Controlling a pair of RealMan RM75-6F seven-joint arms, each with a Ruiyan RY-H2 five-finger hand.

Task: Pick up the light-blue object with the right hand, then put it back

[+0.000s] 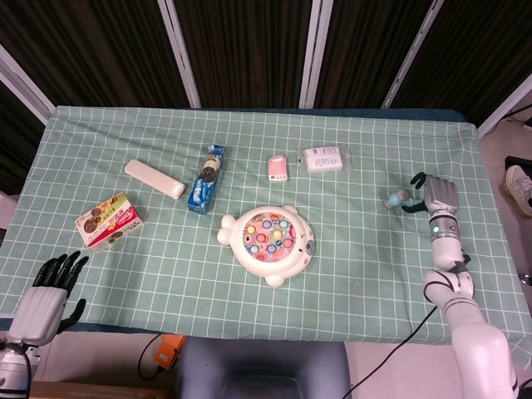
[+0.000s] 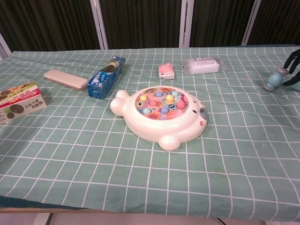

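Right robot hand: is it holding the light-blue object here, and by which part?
Nothing is held. The right robot hand is open beside the light-blue object, which rests on the tablecloth.

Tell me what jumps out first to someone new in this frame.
The white fish-shaped fishing game toy with coloured pieces sits mid-table and dominates. Far right, the right hand sits beside the small light-blue object; whether its fingers touch it is unclear. The left hand waits open off the near-left edge.

A table [image 1: 391, 274] covered in a green cloth with a white grid stands before dark panels [image 1: 241, 50] split by pale slanted bars [image 1: 319, 41]. Grey floor [image 1: 499, 158] shows past the cloth's right edge, where a shoe [image 1: 520, 189] lies. Light is even.
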